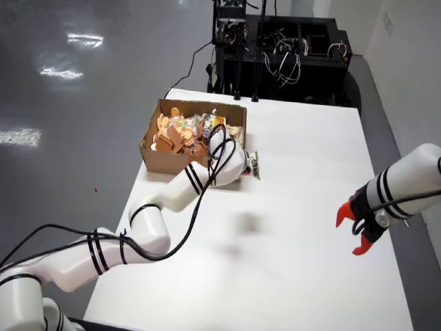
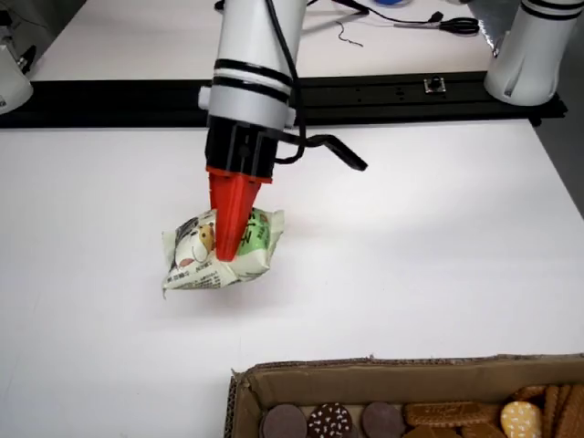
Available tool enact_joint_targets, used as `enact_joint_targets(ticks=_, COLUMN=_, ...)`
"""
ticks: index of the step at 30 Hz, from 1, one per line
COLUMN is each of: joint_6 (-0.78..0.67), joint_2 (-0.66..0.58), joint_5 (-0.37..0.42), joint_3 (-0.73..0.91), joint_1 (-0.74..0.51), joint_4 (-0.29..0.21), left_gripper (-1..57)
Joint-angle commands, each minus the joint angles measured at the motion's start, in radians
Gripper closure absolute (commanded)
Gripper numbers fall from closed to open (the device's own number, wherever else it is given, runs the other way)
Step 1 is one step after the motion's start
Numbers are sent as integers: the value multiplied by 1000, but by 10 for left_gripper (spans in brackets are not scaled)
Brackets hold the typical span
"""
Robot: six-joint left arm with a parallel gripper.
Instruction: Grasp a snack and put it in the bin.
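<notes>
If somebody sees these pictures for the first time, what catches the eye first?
In the front view, the red tool pinches a crinkled snack packet above the white table. In the view from above, a cardboard box full of biscuits sits at the table's far left side.

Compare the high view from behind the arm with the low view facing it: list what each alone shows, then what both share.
Only the high view shows the second arm's open red gripper and the whole cardboard box. Only the low view shows the red gripper pinching the snack packet, plus the black rail. Both show the white table, working arm and cookies in the box.
</notes>
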Motion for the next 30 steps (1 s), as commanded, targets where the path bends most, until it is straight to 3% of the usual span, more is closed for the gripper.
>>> enact_joint_targets(ticks=1, joint_6=105, joint_2=-5, joint_5=7, joint_3=-50, joint_1=25, joint_4=-2, left_gripper=567)
enact_joint_targets(ticks=12, joint_6=329, joint_2=-35, joint_5=18, joint_3=-86, joint_1=112, joint_4=-1, left_gripper=569)
enact_joint_targets(ticks=21, joint_6=483, joint_2=-47, joint_5=11, joint_3=-89, joint_1=177, joint_4=33, left_gripper=569)
enact_joint_targets(ticks=30, joint_6=604, joint_2=-49, joint_5=-58, joint_3=-43, joint_1=220, joint_4=39, left_gripper=569)
